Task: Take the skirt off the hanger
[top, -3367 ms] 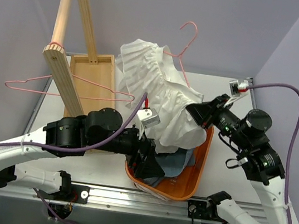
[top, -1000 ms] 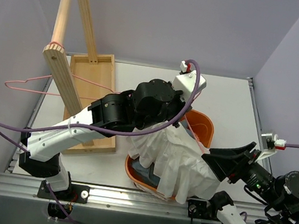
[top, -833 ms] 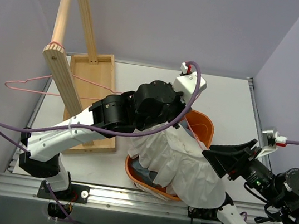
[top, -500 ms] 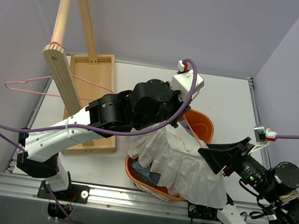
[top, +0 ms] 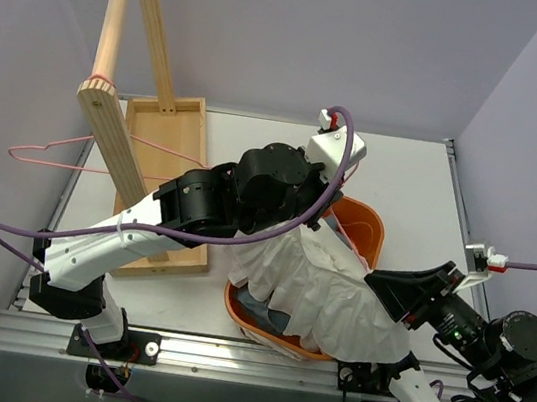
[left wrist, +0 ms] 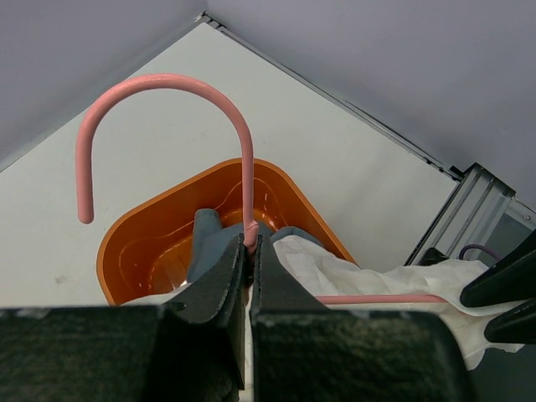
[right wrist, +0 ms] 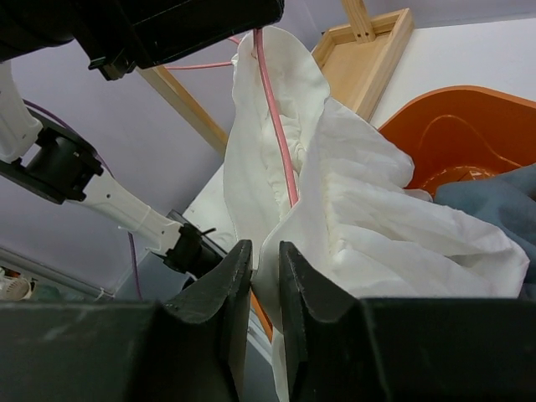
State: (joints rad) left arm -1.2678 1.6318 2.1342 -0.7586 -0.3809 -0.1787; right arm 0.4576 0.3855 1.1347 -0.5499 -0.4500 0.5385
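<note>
The left claw [left wrist: 249, 243] is pressing its fingers together on the neck of the thin pink wire hanger [left wrist: 248, 167], just below the hook, which is curving up and over to the left in the left wrist view. The arm is holding the hanger in the air above the rounded orange plastic basket [top: 371, 226], which is sitting on the white desk [top: 403, 181].

The ruffled white cloth skirt [top: 326, 291] is hanging from the hanger and stretching over the basket's near rim toward the right arm. The pink wire [right wrist: 274, 117] is running down inside the folds, so the skirt is not off the hanger. The right claw [right wrist: 265, 251] is clamping a fold of the skirt [right wrist: 352, 184], with white fabric filling the narrow gap between its black fingers. From above, this claw [top: 378, 281] is gripping the cloth's right edge, beside the basket.

A crumpled blue-grey garment [left wrist: 205, 239] is lying inside the basket [left wrist: 276, 188], under the hanger.

To the left, a shallow wooden tray [top: 167, 105] is resting on the desk, and a slanted wooden rack post [top: 115, 148] is carrying a second pink wire hanger [top: 52, 163].
</note>
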